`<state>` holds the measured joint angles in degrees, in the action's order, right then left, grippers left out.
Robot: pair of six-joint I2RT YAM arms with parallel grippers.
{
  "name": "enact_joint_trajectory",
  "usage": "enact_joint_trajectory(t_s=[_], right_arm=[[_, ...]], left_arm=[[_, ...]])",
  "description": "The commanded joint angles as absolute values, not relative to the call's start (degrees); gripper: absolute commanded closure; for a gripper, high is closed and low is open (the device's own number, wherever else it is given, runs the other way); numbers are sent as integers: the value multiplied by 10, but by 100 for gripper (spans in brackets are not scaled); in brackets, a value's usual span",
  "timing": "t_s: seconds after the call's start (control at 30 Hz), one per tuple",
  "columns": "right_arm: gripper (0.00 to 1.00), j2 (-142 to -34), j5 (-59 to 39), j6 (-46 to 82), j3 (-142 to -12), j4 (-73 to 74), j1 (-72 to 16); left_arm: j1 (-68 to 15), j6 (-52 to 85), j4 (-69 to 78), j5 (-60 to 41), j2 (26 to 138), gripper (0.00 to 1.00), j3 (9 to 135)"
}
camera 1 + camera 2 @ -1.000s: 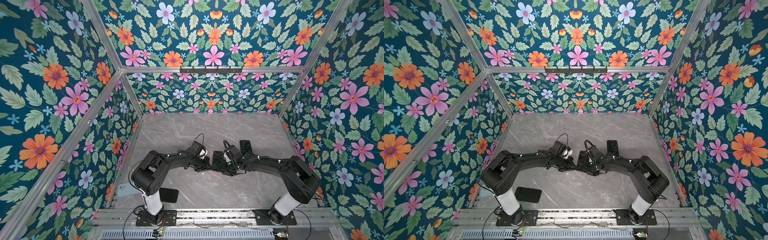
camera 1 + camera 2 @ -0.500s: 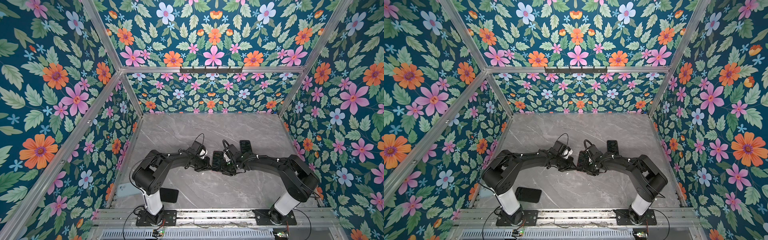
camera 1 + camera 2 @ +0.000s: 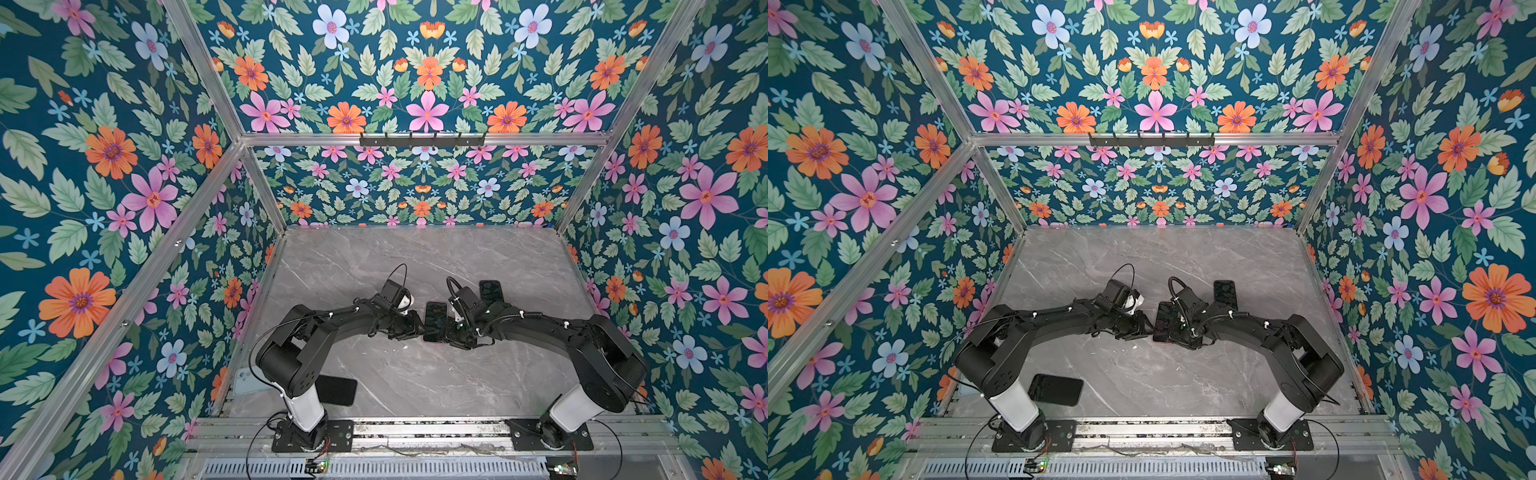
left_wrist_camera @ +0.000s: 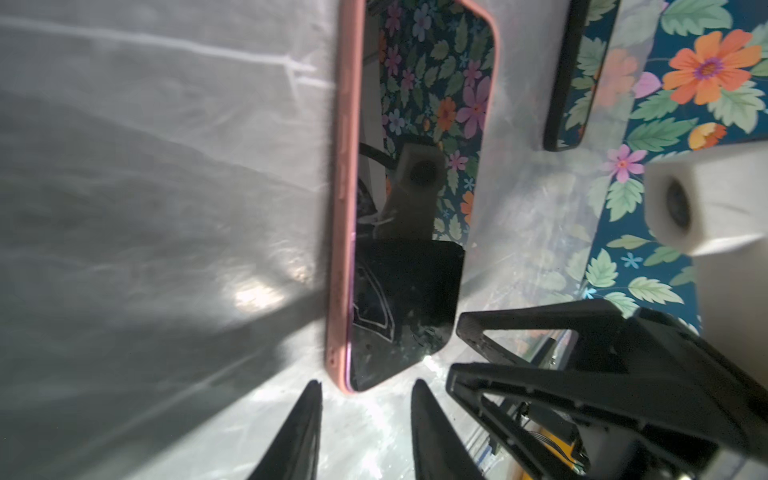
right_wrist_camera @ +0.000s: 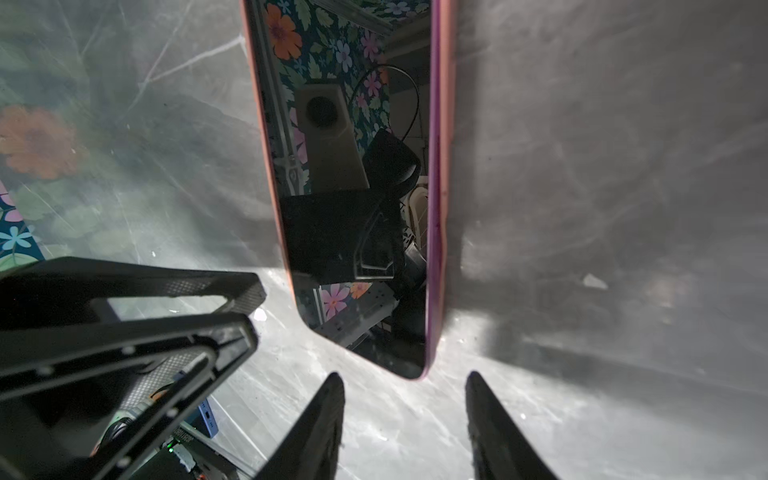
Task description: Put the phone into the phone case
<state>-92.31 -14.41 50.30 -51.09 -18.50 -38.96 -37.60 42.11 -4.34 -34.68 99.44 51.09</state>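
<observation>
Marble tabletop [image 4: 166,208]; wrist-view pink case rim [image 4: 343,208]

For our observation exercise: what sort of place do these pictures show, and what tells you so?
Probably a robot test booth, not a home. Two black robot arms stand bolted to a metal rail at the edge of a grey marble-look table, closed in by flowered walls on a metal frame.
</observation>
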Motion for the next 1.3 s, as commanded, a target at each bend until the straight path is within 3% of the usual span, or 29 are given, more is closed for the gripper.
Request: enact_joint_trajectory(t_s=[0.0,0.53,0.97,1.27], right_arm=[[53,-927,-129,500,-520,-199,-390],[65,-964,-142,496,-545,-195,-390],[66,-923,-85,485,-542,-236,-389],[67,-932,-97,487,-536,-222,-388]], left_arm=[[-375,428,-15,-368,1004,61,506],[-366,425,11,-385,1015,63,476],[-366,430,30,-391,1020,64,464],[-366,432,33,-390,1020,64,461]])
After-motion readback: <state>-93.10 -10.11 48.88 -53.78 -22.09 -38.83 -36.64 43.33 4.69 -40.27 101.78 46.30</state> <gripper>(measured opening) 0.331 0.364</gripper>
